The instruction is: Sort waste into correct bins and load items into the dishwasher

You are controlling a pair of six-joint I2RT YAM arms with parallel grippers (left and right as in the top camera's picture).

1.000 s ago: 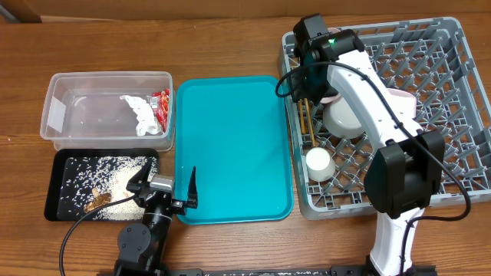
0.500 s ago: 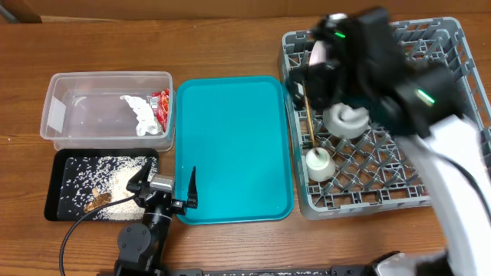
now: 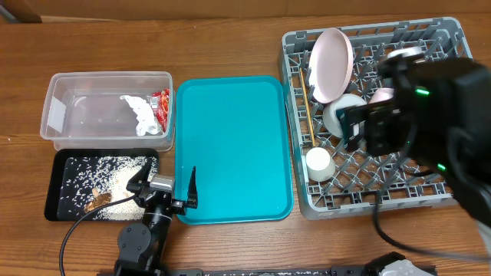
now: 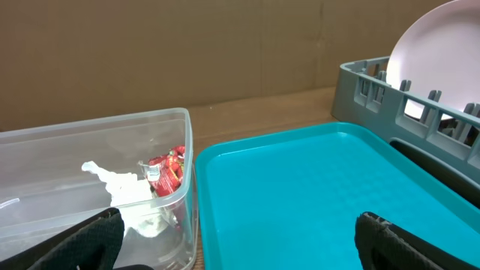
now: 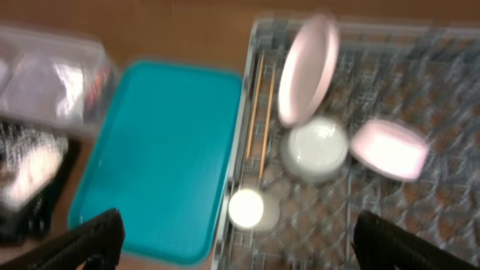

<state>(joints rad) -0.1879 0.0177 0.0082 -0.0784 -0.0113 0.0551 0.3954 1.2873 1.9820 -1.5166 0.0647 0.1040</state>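
The grey dish rack (image 3: pixel 453 46) at the right holds an upright pink plate (image 3: pixel 331 54), a white bowl (image 3: pixel 341 115), a pink bowl (image 3: pixel 381 96), a white cup (image 3: pixel 318 162) and chopsticks (image 3: pixel 307 107). My right arm (image 3: pixel 418 107) is blurred, high over the rack. In the right wrist view my right gripper (image 5: pixel 236 229) is open and empty above the cup (image 5: pixel 246 208) and plate (image 5: pixel 307 67). My left gripper (image 3: pixel 165 188) is open and empty, low at the teal tray's (image 3: pixel 230 146) front left corner; in the left wrist view it (image 4: pixel 238 225) faces the tray (image 4: pixel 300 187).
A clear bin (image 3: pixel 57 115) at the left holds white and red wrappers (image 3: pixel 149 111). A black tray (image 3: pixel 61 199) with rice and scraps lies in front of it. The rack's wall (image 4: pixel 375 82) rises to the right of the teal tray.
My right arm has lifted from the rack's back left and swung right, closer to the camera. The pink plate now stands uncovered in the rack. The left arm has not moved.
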